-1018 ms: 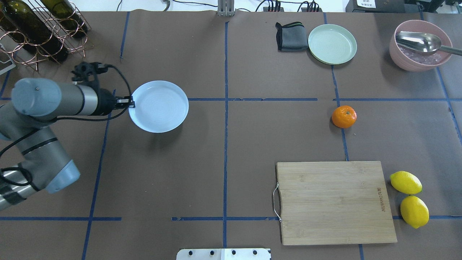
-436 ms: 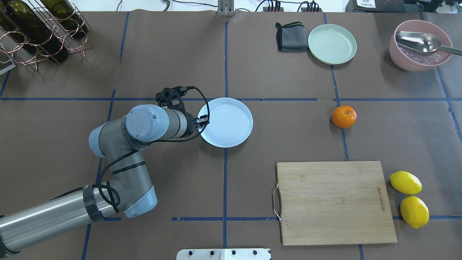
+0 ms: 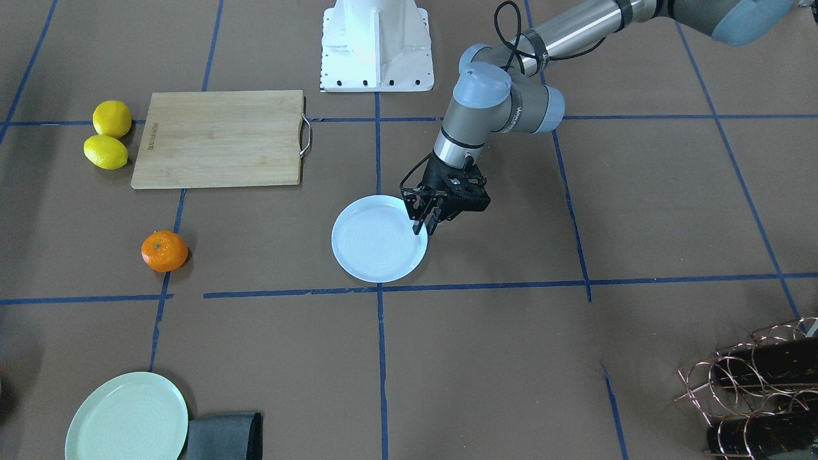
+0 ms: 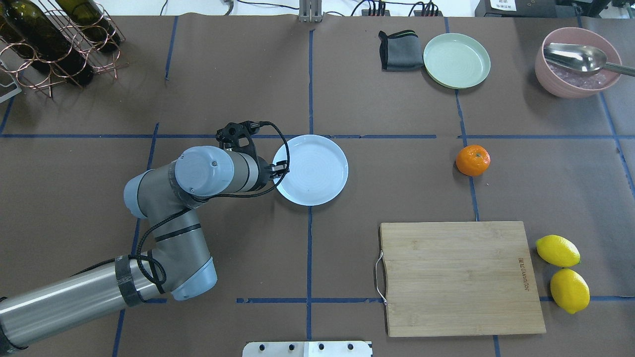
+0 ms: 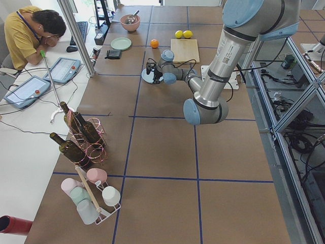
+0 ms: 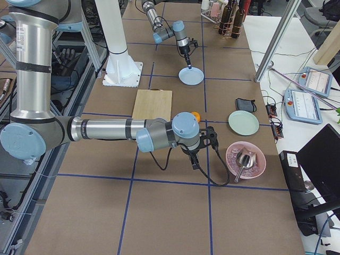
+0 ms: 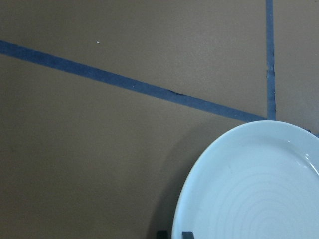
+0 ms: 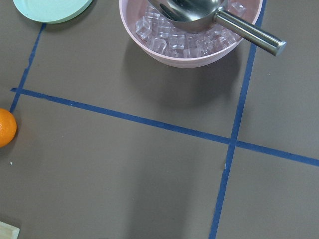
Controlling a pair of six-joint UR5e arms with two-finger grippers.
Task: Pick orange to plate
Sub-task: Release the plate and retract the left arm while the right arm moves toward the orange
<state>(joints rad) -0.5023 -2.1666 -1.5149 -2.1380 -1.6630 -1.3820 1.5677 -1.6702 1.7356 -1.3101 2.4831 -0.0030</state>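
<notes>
The orange (image 4: 473,159) lies alone on the brown table, right of centre, and shows again as the orange (image 3: 165,250) and at the left edge of the right wrist view as the orange (image 8: 5,128). The white, bluish plate (image 4: 317,171) is at mid-table. My left gripper (image 4: 279,168) is opening at its left rim, seen also as left gripper (image 3: 422,225) on plate (image 3: 377,243). The left wrist view shows the plate (image 7: 254,184) at the lower right. My right gripper (image 6: 194,162) hangs above the table near the pink bowl; whether it is open or shut I cannot tell.
A bamboo cutting board (image 4: 459,277) lies front right with two lemons (image 4: 558,250) beside it. At the back right are a mint-green plate (image 4: 456,60), a grey cloth (image 4: 399,49) and a pink bowl (image 4: 555,82) with ice and a metal scoop. A wine rack (image 4: 54,39) stands back left.
My left arm has carried the plate from the table's left side rightward to the centre line. Over the last half second it has hardly moved. The orange has stayed put.
</notes>
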